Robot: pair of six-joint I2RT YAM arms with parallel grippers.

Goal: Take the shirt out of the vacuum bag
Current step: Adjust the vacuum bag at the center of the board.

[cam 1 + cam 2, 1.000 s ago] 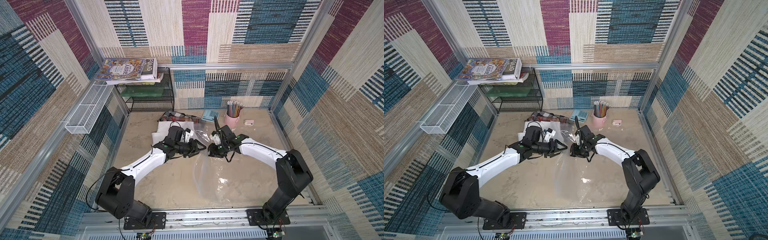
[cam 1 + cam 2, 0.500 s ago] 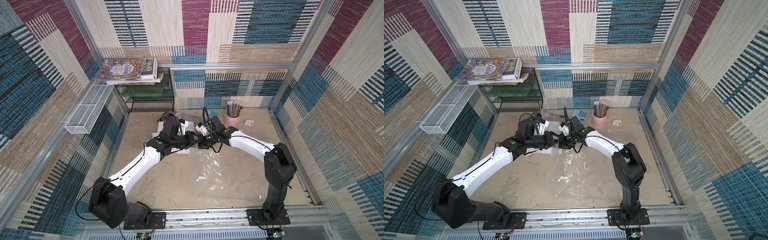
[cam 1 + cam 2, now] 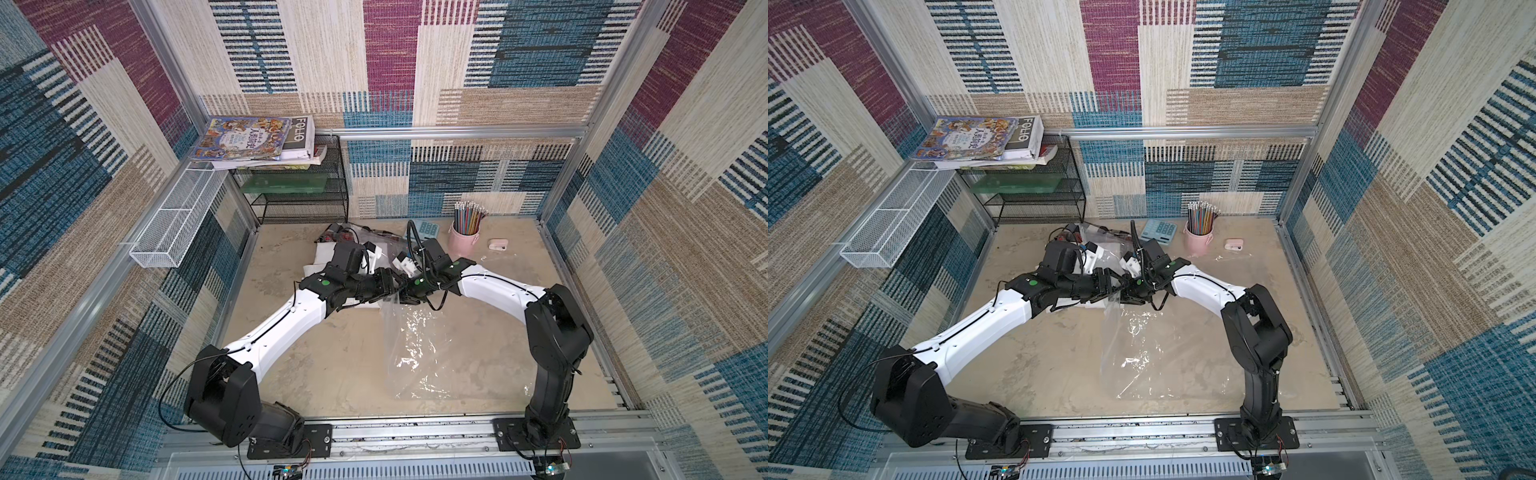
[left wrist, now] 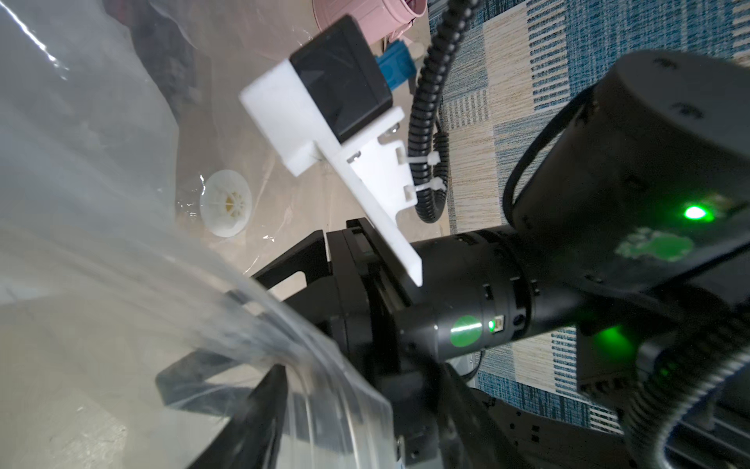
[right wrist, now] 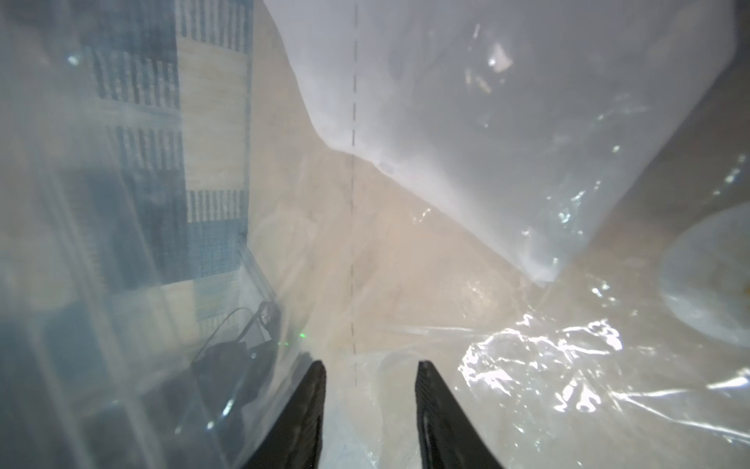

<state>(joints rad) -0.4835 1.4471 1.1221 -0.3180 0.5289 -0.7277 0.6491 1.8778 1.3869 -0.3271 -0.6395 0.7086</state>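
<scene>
The vacuum bag (image 3: 415,345) is clear, crinkly plastic. Its upper edge is lifted off the table where my two grippers meet, and the rest hangs down onto the table in both top views (image 3: 1133,353). My left gripper (image 4: 353,406) stands open with the bag's edge strip running between its jaws. My right gripper (image 5: 369,363) is open too, its fingers behind the plastic with a loose fold between them. The round white valve (image 4: 226,202) rests low near the table. A white folded cloth (image 3: 320,253), seemingly the shirt, lies on the table under my left arm. No cloth shows in the hanging part.
A dark plaid cloth (image 3: 336,237) lies at the back under loose plastic. A pink cup of pencils (image 3: 464,241), a blue pad (image 3: 428,228) and a small pink item (image 3: 496,245) stand back right. A black mesh shelf (image 3: 299,195) with books and a white wire basket (image 3: 174,224) are back left.
A second ago the bag already hung from my grippers. Both grippers have moved back and up with its edge, and the bag still hangs from them. My left jaws have widened.
</scene>
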